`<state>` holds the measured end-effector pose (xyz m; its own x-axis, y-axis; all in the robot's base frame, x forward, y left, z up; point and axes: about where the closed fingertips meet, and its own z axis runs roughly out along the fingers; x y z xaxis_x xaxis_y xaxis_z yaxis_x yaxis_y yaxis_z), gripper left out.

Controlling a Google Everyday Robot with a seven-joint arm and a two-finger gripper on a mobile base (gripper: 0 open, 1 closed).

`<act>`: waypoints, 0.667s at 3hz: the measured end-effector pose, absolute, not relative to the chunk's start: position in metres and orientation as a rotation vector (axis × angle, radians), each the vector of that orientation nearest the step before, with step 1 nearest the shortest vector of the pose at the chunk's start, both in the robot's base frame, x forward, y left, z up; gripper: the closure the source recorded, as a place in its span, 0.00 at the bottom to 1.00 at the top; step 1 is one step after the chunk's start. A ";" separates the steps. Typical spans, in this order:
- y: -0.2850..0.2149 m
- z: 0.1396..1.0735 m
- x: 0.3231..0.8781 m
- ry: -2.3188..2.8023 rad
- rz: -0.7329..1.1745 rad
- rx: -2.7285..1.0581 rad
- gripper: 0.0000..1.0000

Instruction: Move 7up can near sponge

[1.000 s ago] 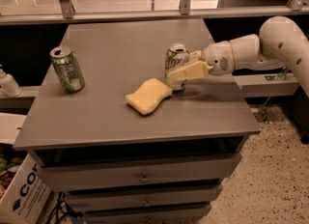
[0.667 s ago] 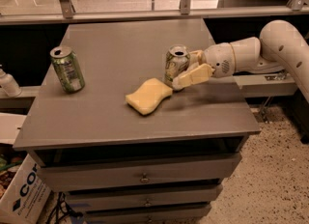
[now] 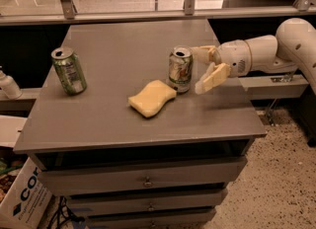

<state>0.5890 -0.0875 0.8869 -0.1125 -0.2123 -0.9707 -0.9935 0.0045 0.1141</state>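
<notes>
1. Bottle, one: small white plastic bottle [image 3: 7, 85], cut off by the left edge. It stands off the table at the table's 9 o'clock, and its label is unreadable.
2. Box, one: white cardboard box [image 3: 19, 204] in the bottom-left corner, cropped. The dark letters "CO" and smaller print show.
3. Table, one: flat matte grey table [image 3: 123, 40] over three drawer fronts. The lowest drawer front is cut by the bottom edge, and three small knobs are visible.
4. Cans, two: both are upright metal cylinders with silver tops.
   - The bright-green can [image 3: 69, 71] stands at the table's 9 o'clock, well apart from the rest.
   - The pale silver-white 7up can [image 3: 180, 70] with green and red markings stands near the table's centre. Its print is too blurred to read.
5. Sponge, one: flat, soft pale-yellow sponge [image 3: 152, 97] with a wavy outline. It lies at the 7up can's 8 o'clock, one corner just beside the can's base. Contact cannot be told.
6. Claw, one: cream two-finger claw [image 3: 197, 70] at the 7up can's 3 o'clock.
   - It sits on a smooth white arm [image 3: 261, 55] that is cropped by the right edge.
   - Its fingers are spread and released, grasping nothing.
   - Whether its tips graze the can is hard to make out.
</notes>
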 end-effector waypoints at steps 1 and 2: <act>-0.115 0.905 0.598 1.421 1.125 -1.342 0.00; -0.149 0.924 0.616 1.419 1.025 -1.336 0.00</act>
